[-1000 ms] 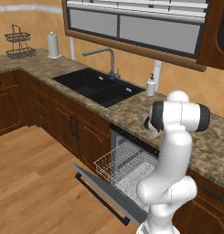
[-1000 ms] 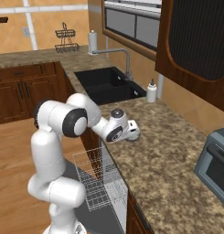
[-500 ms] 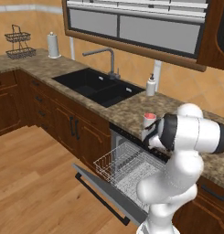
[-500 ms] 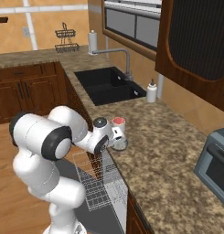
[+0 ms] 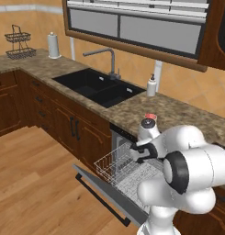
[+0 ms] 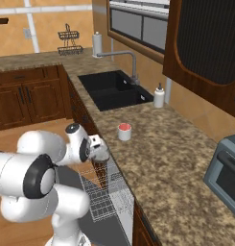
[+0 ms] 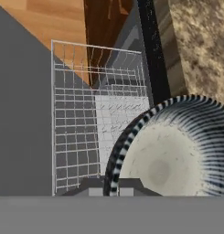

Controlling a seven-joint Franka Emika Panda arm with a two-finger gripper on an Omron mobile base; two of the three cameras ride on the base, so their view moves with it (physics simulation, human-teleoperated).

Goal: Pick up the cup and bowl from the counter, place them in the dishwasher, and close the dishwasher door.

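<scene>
Now holding the bowl [image 7: 177, 151] above the open dishwasher [image 5: 125, 172].

Clamped by its rim in the gripper [image 7: 111, 186], jaws pressed together on the striped edge, pale speckled inside facing the hand camera. Hangs over the white wire rack [image 7: 93, 123], just off the front edge of the counter [image 6: 181, 168]. Below the rack, the dishwasher door [image 5: 102, 193] lying dropped open, black bar handle toward the wooden floor [image 5: 36, 183]. Back from the dishwasher, the cup [image 6: 124, 131] standing upright on the counter, red inside showing, well apart from the bowl. Farther along the counter from the dishwasher: soap bottle [image 6: 159, 97], then black sink [image 6: 114, 89] with its tap [image 5: 107, 59].
</scene>
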